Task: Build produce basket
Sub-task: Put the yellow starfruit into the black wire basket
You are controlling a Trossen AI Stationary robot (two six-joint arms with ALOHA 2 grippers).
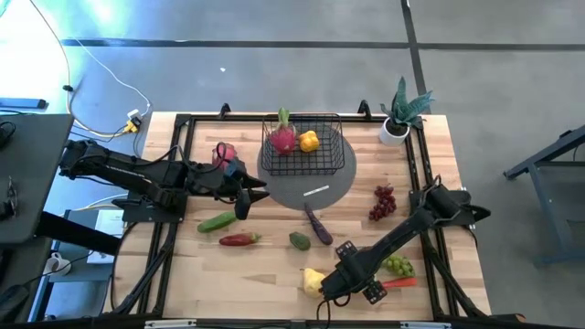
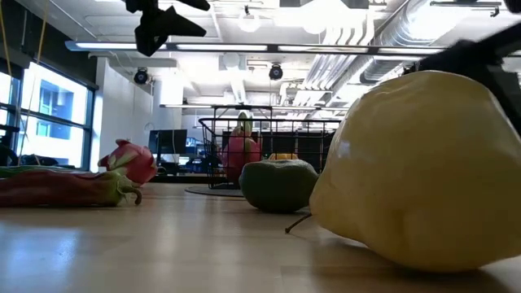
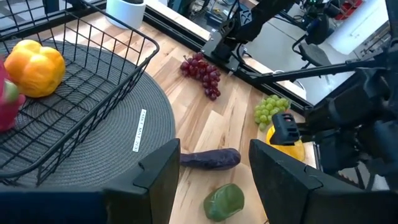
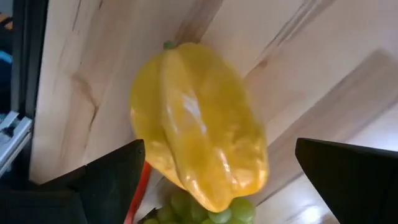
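Note:
The black wire basket sits on a round grey mat and holds a pink dragon fruit and an orange pepper. A yellow ridged fruit lies on the table near the near edge. My right gripper hovers over it, open. In the right wrist view its fingers stand either side of the yellow fruit, with no touch showing. My left gripper is open and empty above the table, left of the mat. In its wrist view it looks toward the purple eggplant.
Loose on the wood lie a second dragon fruit, cucumber, red chilli, a green piece, red grapes, green grapes and a carrot. A potted plant stands at the far right corner.

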